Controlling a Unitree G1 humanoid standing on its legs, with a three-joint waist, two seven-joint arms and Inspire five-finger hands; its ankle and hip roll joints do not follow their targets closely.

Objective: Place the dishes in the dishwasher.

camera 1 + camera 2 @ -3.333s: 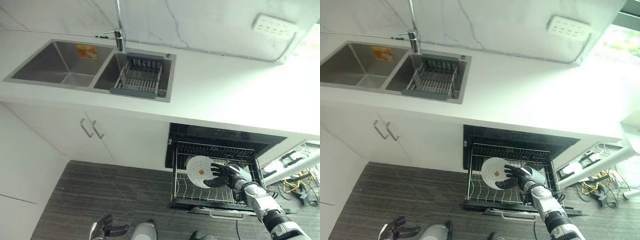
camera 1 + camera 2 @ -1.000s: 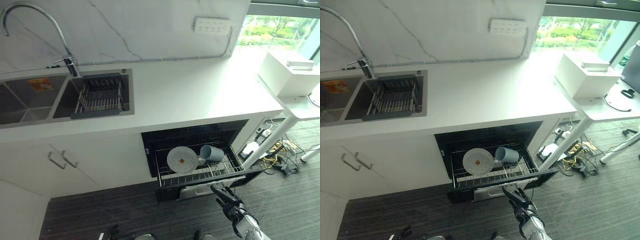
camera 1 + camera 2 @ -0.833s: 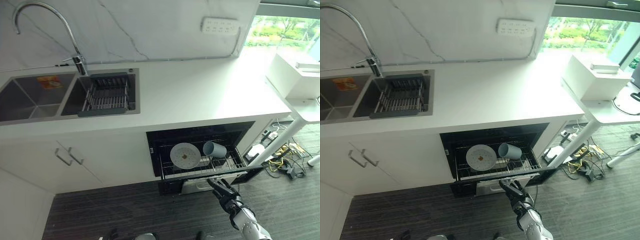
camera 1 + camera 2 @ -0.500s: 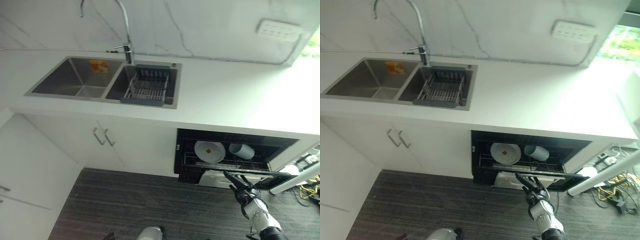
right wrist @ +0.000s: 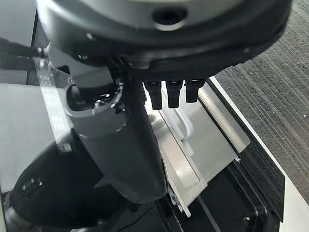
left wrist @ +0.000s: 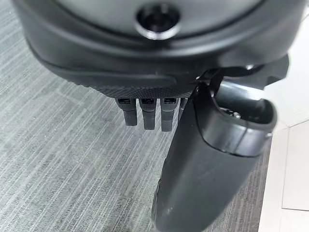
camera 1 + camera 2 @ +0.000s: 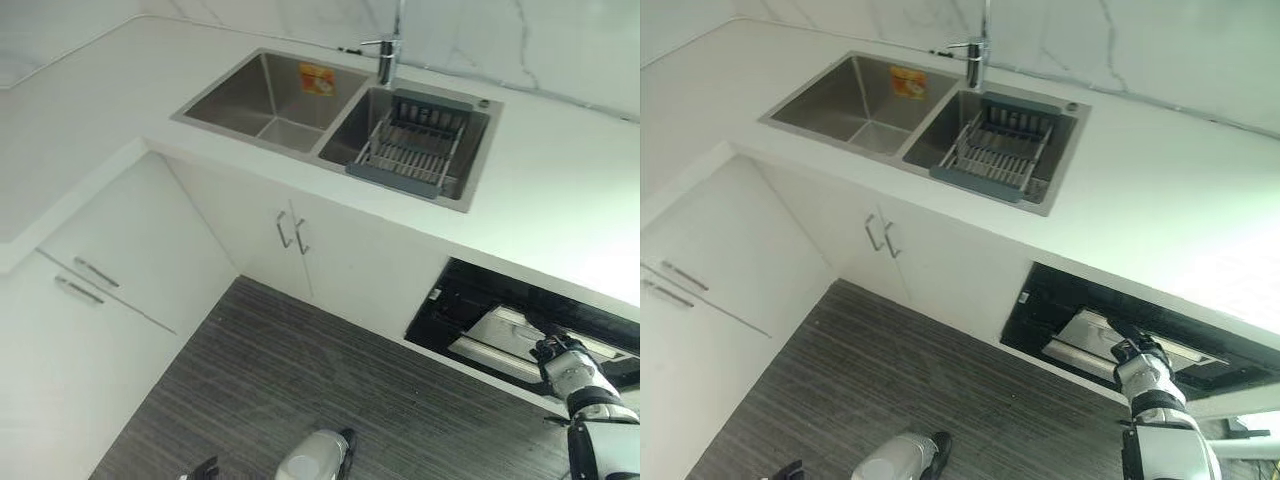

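The dishwasher [image 7: 465,312] sits under the counter at the lower right, a dark opening with its silver drawer front [image 7: 500,345] pushed far in. My right hand [image 7: 562,355] rests against that front. In the right wrist view its fingers [image 5: 175,92] are straight and lie on the metal panel [image 5: 207,140] by the handle [image 5: 186,126]. The rack's contents are hidden behind the panel. My left hand [image 6: 203,145] hangs open over the grey floor, holding nothing, low beside me [image 7: 205,468].
A double steel sink [image 7: 265,95] with a tap [image 7: 385,50] is set in the white counter [image 7: 560,200]; a drain basket [image 7: 412,150] fills its right basin. White cabinet doors [image 7: 290,232] and corner drawers [image 7: 100,290] border the dark grey floor [image 7: 300,380].
The view has swung left and tilted. The rack with the plate and cup has gone from pulled out to pushed inside the dishwasher, my right hand following the drawer front.
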